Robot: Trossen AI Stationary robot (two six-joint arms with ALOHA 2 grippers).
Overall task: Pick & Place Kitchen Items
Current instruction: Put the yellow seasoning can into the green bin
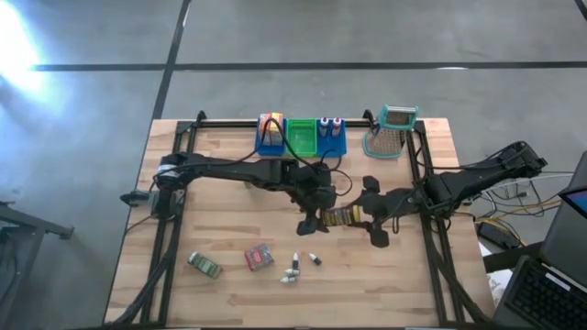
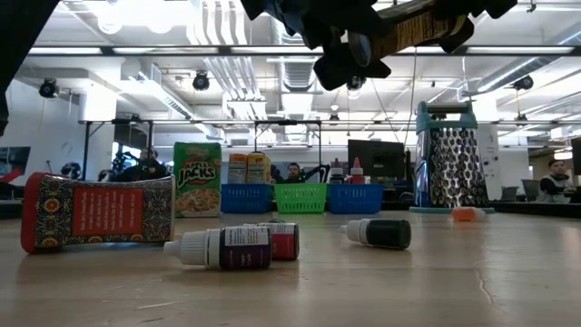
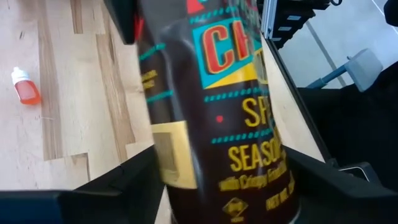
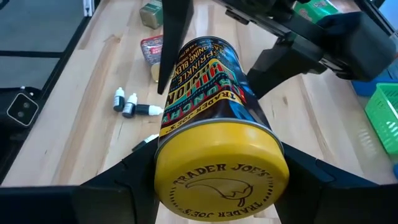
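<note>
Above wooden table (image 1: 229, 220) | right end effector pinches cylindrical yellow-lidded seasoning can (image 1: 341, 217), left closing on it

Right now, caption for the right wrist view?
Right tool grips seasoning jar at its yellow lid; left tool closing on the far end.

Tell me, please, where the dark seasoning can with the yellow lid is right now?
The seasoning can is held above mid-table between the left tool and the right tool, in front of the bins.

Seasoning can (image 3: 217, 112) label cut off by frame edges.
</note>
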